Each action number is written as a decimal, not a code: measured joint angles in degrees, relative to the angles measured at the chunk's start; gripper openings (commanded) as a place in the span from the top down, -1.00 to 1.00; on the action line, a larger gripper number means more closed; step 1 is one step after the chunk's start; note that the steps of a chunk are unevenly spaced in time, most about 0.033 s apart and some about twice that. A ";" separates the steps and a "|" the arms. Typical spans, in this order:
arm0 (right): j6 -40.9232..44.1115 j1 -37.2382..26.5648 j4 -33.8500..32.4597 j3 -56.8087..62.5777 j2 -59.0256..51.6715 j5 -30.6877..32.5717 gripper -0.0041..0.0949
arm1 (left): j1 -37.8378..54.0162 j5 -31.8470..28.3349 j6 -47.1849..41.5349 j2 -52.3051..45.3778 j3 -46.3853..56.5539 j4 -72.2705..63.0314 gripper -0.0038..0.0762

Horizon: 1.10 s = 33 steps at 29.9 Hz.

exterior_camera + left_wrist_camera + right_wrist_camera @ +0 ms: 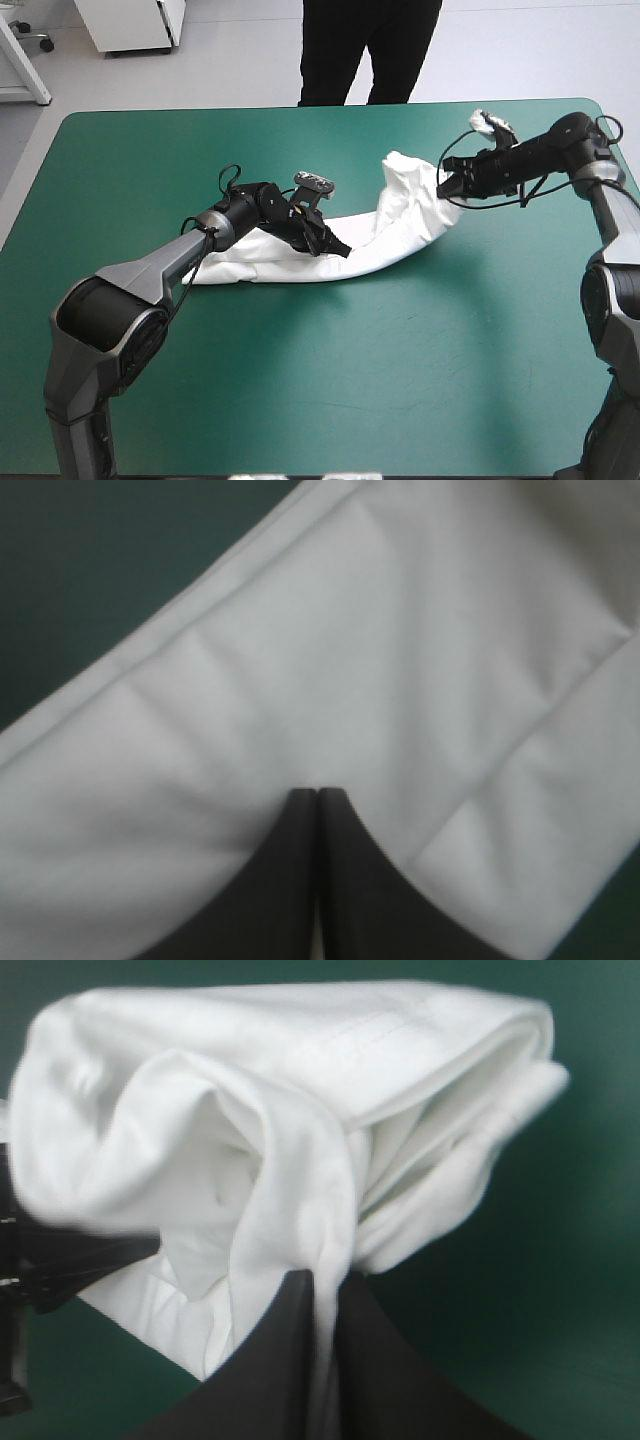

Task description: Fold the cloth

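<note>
The big table with the teal-green cover (300, 400) takes up nearly everything in front of me. On it lies the white short-sleeved cotton T-shirt (400, 235), folded into a long narrow band. The band runs from left of the table's middle toward its right side, then bends toward the table's far edge. That far right end is bunched into thick, loose folds and lifted off the table.

The left gripper with its two broad black fin fingers (318, 793) sits near the table's middle, on the middle of the band's width. Its fingers are pressed together with no cloth between them. The right gripper, of the same black make (322, 1275), hangs toward the table's far right corner. It is pinched all but closed on the raised end, and a fold of white cloth runs down between its fingers.
</note>
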 measured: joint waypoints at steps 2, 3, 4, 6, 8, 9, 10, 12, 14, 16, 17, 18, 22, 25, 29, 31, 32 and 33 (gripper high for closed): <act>0.12 0.00 0.40 -1.43 -2.06 0.50 0.95 | 0.00 0.04 -0.11 0.00 -0.02 0.00 0.93; 0.12 0.00 0.63 -1.92 -3.06 0.76 0.95 | 0.00 0.04 -0.11 0.00 -0.02 0.00 0.93; 0.12 0.00 0.64 -2.25 -3.77 1.01 0.95 | 0.00 0.04 -0.11 0.00 -0.02 0.00 0.93; 0.12 0.00 0.98 -2.65 -5.25 1.57 0.95 | 0.00 0.04 -0.11 0.00 -0.02 0.00 0.93; 0.12 0.07 1.03 -2.76 -6.03 1.86 0.95 | 0.00 0.04 -0.11 0.00 -0.02 0.02 0.93; 0.12 0.11 1.03 -2.76 -6.22 2.01 0.95 | 0.00 0.04 -0.16 0.00 -0.02 0.02 0.93; 0.12 0.11 1.03 -2.76 -6.30 2.01 0.95 | 0.00 0.04 -0.13 0.00 -0.02 0.02 0.93; 0.12 0.13 1.03 -2.76 -6.28 2.01 0.95 | 0.00 0.04 -0.13 0.00 -0.02 0.02 0.93; 0.06 0.18 1.34 -2.76 -6.28 2.01 0.95 | 0.00 0.04 -0.13 0.00 -0.02 0.02 0.93; -0.12 0.18 2.30 -2.76 -6.32 2.01 0.95 | 0.00 0.13 -0.13 0.00 -0.14 0.02 0.93; -0.25 0.24 2.59 -2.76 -6.32 2.01 0.95 | 0.00 0.34 -0.13 0.00 -0.34 0.14 0.93; -0.30 0.30 2.72 -2.76 -6.32 2.01 0.95 | 0.00 0.91 -0.28 0.00 -0.77 0.61 0.93; -0.30 0.30 2.97 -2.76 -6.32 1.94 0.95 | 0.00 5.25 -3.03 -1.20 -3.45 6.21 0.93; -0.48 0.60 3.17 -2.76 -6.38 1.80 0.95 | 0.00 8.63 -5.79 -3.93 -6.75 12.71 0.93; -1.37 1.98 3.29 -2.76 -6.49 1.69 0.95 | 0.00 12.30 -9.95 -9.56 -11.41 19.99 0.93; -1.64 3.45 3.70 -2.76 -6.49 1.63 0.95 | 0.00 14.16 -11.61 -12.89 -13.37 23.20 0.93; -1.72 4.24 4.03 -2.78 -6.49 1.58 0.95 | 0.00 15.08 -12.13 -14.27 -13.99 24.60 0.93; -1.89 5.13 4.37 -2.84 -6.49 1.58 0.95 | 0.00 15.99 -12.78 -16.09 -14.62 26.16 0.93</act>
